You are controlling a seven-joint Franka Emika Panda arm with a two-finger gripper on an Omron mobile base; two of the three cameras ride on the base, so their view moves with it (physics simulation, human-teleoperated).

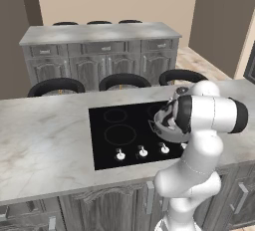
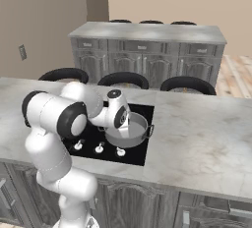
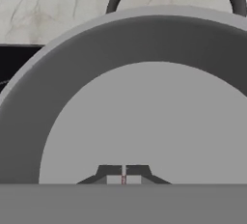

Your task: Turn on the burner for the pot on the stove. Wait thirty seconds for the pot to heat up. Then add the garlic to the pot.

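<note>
While base views hide it, the pincer (image 3: 123, 175) hangs closed on the garlic, over the pot (image 3: 144, 121).

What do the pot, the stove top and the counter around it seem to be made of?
The pot looks like matte grey metal: even grey walls, thin rim, dark loop handles. The stove looks like glossy black glass, flat with faint ring outlines. The counter looks like polished pale marble, judging by its veining, though it could be imitation.

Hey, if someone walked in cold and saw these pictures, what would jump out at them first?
Probably the white arm bent over the marble counter, its shut tool hanging just above the inside of the grey pot at the right end of the black stove. Behind it, dark stools line the counter's far side.
</note>
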